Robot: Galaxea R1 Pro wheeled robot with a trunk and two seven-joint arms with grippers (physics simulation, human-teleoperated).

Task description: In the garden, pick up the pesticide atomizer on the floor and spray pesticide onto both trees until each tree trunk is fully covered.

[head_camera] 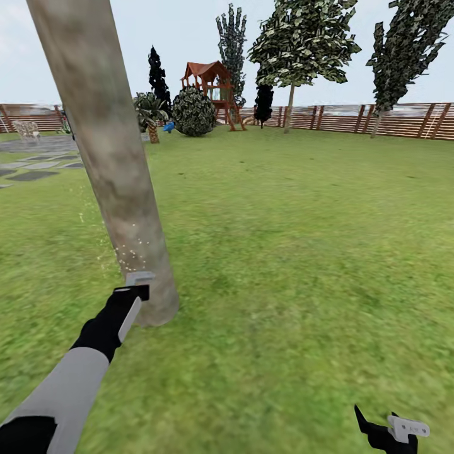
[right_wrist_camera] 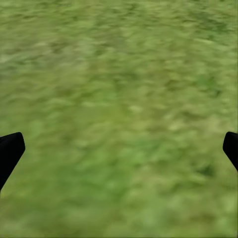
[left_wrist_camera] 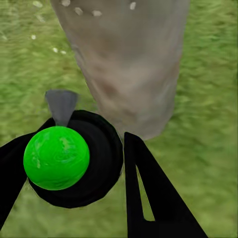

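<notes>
- The pesticide atomizer (left_wrist_camera: 64, 158), with a bright green ball-shaped body on a black collar and a grey nozzle, sat between the two black fingers of the left gripper (left_wrist_camera: 74, 173), which was closed on it.
- In the head view the left gripper (head_camera: 133, 291) was at the near left, the atomizer's grey nozzle (head_camera: 139, 277) just beside the base of the tree trunk (head_camera: 120, 189).
- Pesticide (head_camera: 129, 255) showed as whitish specks on the bark just above the nozzle, with a few more over the grass to the trunk's left.
- The trunk rose pale and mottled, leaning toward the upper left, from the lawn (head_camera: 284, 252).
- The right gripper (head_camera: 391, 432) hung at the near right, well apart from the trunk; its fingertips (right_wrist_camera: 10, 148) stood wide apart over bare grass, holding nothing.
- Far off stood a second tree (head_camera: 302, 44) by the wooden fence (head_camera: 391, 120), a red playset (head_camera: 211, 85) and grey stepping stones (head_camera: 31, 173) at the far left.
</notes>
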